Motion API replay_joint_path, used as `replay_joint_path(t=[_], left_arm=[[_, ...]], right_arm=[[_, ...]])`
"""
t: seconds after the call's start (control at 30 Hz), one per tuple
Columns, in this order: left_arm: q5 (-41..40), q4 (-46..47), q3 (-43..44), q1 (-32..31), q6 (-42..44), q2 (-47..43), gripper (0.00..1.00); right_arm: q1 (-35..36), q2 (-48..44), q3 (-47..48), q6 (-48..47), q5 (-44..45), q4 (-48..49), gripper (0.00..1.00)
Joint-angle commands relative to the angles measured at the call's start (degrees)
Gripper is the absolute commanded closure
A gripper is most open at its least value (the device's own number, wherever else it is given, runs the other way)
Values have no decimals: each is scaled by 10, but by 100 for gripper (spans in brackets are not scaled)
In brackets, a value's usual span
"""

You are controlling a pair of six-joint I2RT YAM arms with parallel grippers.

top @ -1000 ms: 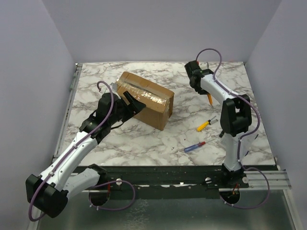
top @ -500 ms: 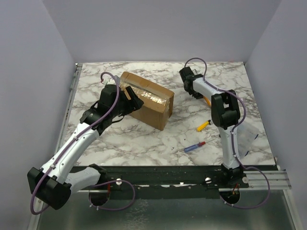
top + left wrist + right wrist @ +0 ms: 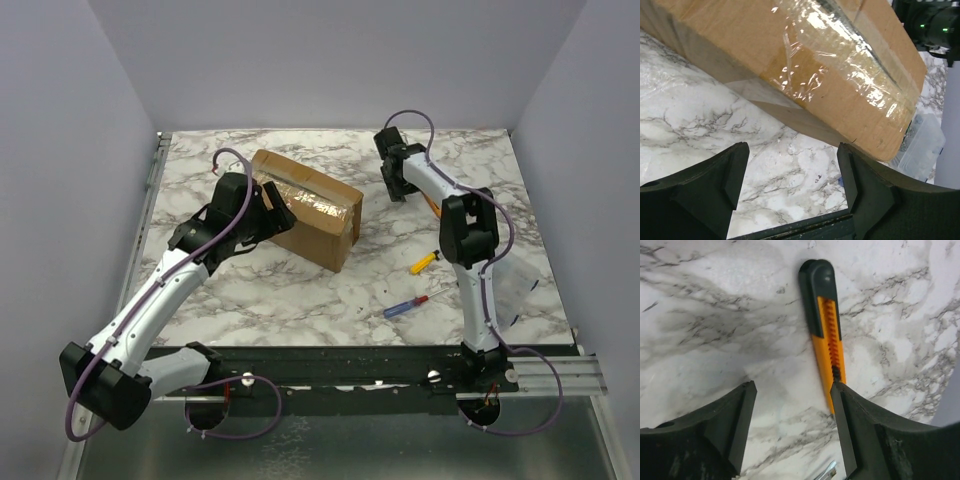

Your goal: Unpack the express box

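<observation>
Top view: box (image 3: 308,206) sits flat on the marble table (image 3: 300,290), toward 11 o'clock from the table's middle, glossy tape along its top seam.

My left gripper (image 3: 792,155) is at the box's 9 o'clock end. Jaws spread wide, nothing between them. From the wrist, the taped box edge lies just beyond the fingertips. I cannot tell whether they touch it.

My right gripper (image 3: 792,390) is at 3 o'clock from the box, well apart from it. Jaws spread, gripping nothing. The knife (image 3: 824,320) lies flat on the marble, black end at 12 o'clock. Its orange end runs under my right-hand finger (image 3: 855,425).

Yellow screwdriver (image 3: 430,261) and red-blue screwdriver (image 3: 405,305) lie at 4 to 5 o'clock from the box.
</observation>
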Motion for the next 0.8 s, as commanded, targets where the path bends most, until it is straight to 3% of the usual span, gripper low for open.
replay_joint_path(t=[0.0,0.13,0.23,0.4,0.57,0.77], left_arm=[[-40,-20,-26,2,-42,-40,20],[-38,-10,-39,3,-80,-66,20],[-22,5,-45,3,-113,-80,20],[19,39,-57,4,-167,-102,18],[-16,47,-76,3,-200,-148,18],[-35,100,-116,4,-254,-179,14]], right_arm=[[4,-89,25,102,-102,-71,28],[4,-220,-67,141,-196,-24,20],[4,-310,-116,164,-278,11,3],[4,-426,-155,205,-410,79,0],[3,-469,-194,275,-580,199,0],[3,-404,-180,329,-701,282,0]])
